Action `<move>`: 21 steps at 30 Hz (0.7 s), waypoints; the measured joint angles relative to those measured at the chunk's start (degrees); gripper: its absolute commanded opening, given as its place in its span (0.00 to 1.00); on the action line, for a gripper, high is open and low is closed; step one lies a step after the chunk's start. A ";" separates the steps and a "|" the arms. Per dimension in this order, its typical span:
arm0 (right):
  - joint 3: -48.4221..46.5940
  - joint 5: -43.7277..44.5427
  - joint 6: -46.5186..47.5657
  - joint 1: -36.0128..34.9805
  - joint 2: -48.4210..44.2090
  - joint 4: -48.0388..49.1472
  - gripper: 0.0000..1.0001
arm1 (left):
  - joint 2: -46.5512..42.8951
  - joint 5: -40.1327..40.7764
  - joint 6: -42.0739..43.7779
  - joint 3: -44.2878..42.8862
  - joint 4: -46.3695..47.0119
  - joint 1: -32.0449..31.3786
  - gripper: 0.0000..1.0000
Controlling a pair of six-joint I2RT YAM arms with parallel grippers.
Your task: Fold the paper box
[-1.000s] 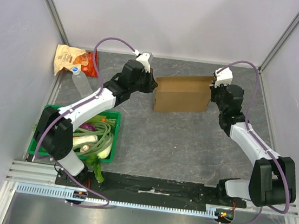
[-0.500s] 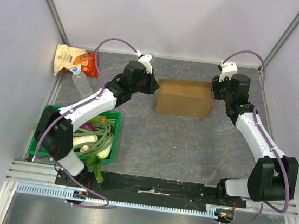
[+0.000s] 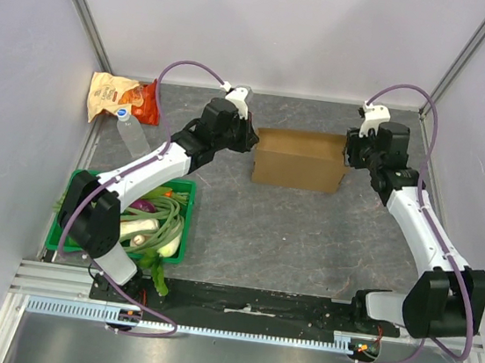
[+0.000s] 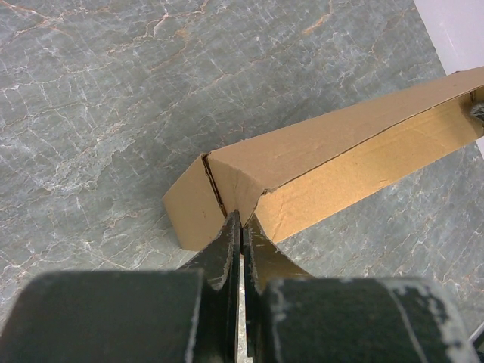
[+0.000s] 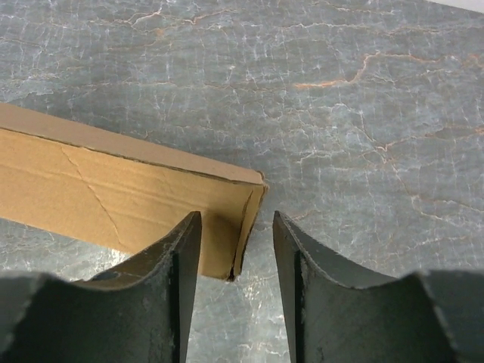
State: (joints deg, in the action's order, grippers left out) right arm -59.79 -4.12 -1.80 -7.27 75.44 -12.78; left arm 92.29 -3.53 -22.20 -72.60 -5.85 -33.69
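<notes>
Two arms meet at the paper box (image 3: pixel 298 159), which sits on the grey table (image 3: pixel 280 239) in the upper middle of the top view, its long side running left to right. From above, we see the left gripper (image 3: pixel 249 138) at the box's left end and the right gripper (image 3: pixel 350 152) at its right end, but not how either pair of jaws stands.

The left wrist view fills that gap. The left gripper (image 4: pixel 240 223) has its jaws pressed together, tips against a dented corner of the box (image 4: pixel 325 162) at lower centre. We cannot tell if any cardboard is nipped between them.

In the right wrist view, the right gripper (image 5: pixel 236 219) has its jaws apart, straddling the end corner of the box (image 5: pixel 113 193), with a gap on the right-hand side.

Only the top view shows the green crate (image 3: pixel 188 228) of vegetables at lower left and the snack bag (image 3: pixel 111 95) at upper left, both well apart from the box.
</notes>
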 measured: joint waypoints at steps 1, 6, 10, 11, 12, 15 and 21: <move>-0.22 0.04 -0.17 0.00 -0.26 -0.70 0.46 | 0.00 0.00 0.02 0.00 0.02 -0.02 0.02; -1.22 1.60 -1.01 0.00 -0.92 -2.89 0.31 | 0.00 0.00 0.07 0.00 0.02 -0.04 0.02; -1.33 1.70 -1.42 0.00 -0.81 -3.82 0.25 | 0.00 0.00 0.09 0.00 0.02 -0.02 0.02; -1.33 1.90 -1.44 0.00 -0.72 -3.98 0.22 | 0.00 0.00 0.11 0.00 0.02 -0.02 0.02; -1.33 2.10 -1.44 0.00 -0.66 -4.13 0.15 | 0.00 0.00 0.11 0.00 0.02 -0.04 0.02; -1.33 3.02 -1.70 0.00 -0.50 -4.44 0.06 | 0.00 -0.07 0.11 0.00 0.02 -0.04 0.02; -1.18 5.14 -3.56 -0.15 -0.48 -3.87 0.00 | 0.00 -0.90 0.09 0.00 0.02 -0.20 0.02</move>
State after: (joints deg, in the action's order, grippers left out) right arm -60.97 1.02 -5.37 -7.42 74.96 -16.64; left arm 92.29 -4.43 -22.11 -72.60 -5.82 -33.89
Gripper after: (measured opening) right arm 0.010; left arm 0.032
